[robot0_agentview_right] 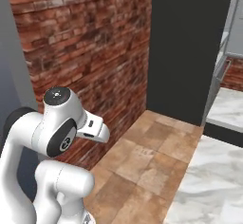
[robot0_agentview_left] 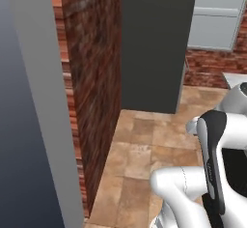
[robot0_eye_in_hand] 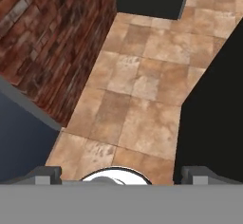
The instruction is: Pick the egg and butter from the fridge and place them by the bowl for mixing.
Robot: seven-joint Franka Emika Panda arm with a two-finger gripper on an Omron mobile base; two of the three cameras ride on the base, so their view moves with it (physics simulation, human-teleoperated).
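Brick everywhere, basically. Going left to right in the left base view: a tall grey panel [robot0_agentview_left: 34, 101] hugs the left edge, then a red-brown brick wall [robot0_agentview_left: 91, 77] runs back into the corner, then the dark side of what looks like the fridge [robot0_agentview_left: 154, 43] stands upright on the floor, with pale grey drawer fronts [robot0_agentview_left: 217, 14] past it at the top right. Tan stone floor tiles [robot0_agentview_left: 144, 145] fill the gap between wall and arm. In the right base view a white marble-look counter [robot0_agentview_right: 209, 180] sits lower right, beside the tile. The gripper [robot0_eye_in_hand: 121, 173] points down at bare floor, fingers [robot0_eye_in_hand: 47, 174] spread as wide as they go with nothing between them. Egg, butter and bowl: can't tell where they are from here.
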